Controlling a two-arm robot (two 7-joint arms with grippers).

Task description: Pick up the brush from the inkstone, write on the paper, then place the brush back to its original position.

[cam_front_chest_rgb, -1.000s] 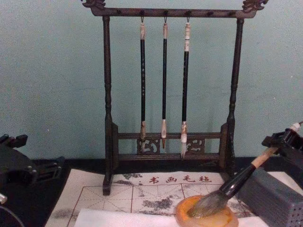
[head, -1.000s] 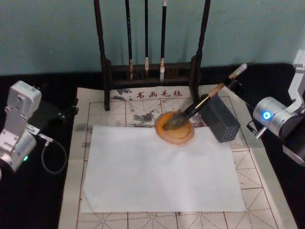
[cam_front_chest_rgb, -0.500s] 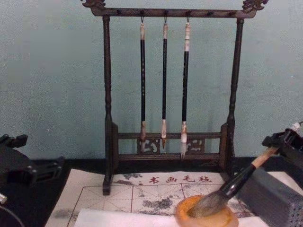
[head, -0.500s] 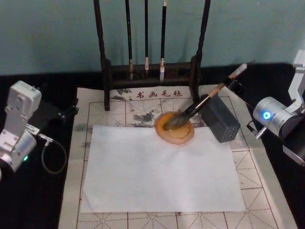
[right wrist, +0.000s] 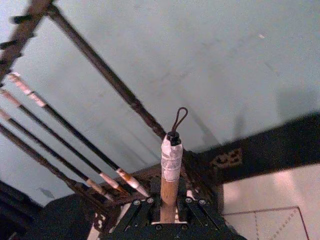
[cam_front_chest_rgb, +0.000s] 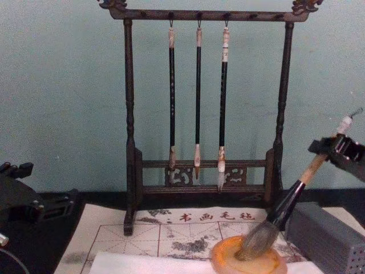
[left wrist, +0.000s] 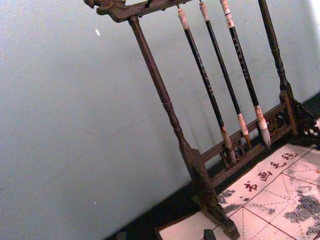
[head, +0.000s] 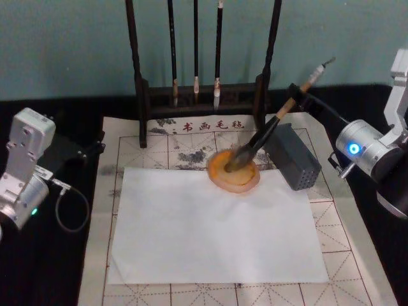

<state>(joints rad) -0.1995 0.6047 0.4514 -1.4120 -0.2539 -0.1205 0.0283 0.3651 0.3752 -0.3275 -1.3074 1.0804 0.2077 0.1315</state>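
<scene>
The large calligraphy brush (head: 264, 134) has a bushy grey-brown tuft, a tapering black ferrule, a smooth tan wooden handle, and a white-wrapped end cap topped by a thin cord loop. Its long axis runs on a slant. The bristles point down and toward the robot's left, and the capped end rises up and away to the right. In the chest view it leans rightward, nearer upright than flat. The tuft sits inside the hollow of the small round orange-amber dish (head: 220, 180), a glossy, shallow inkstone with a thick rounded rim.

The right gripper (head: 294, 102) is clamped on the upper part of the wooden handle, just below the white cap. In the right wrist view its black fingers (right wrist: 145, 212) press the handle from both sides, with the cap and loop sticking out beyond them.

The dish rests at the far edge of a plain white rectangular paper sheet (head: 210, 223), overlapping it. The sheet lies on a cream felt mat (head: 344, 242) printed with a red grid and red characters. Just to the right of the dish, under the brush handle, stands a grey box (head: 294, 159) with a perforated end. Behind them stands a dark carved wooden rack (head: 141, 89) from which hang three thin dark brushes (head: 196, 44) with pale tips.

The left gripper (head: 89, 145) is parked over the black tabletop at the mat's left edge, well apart from the brush.
</scene>
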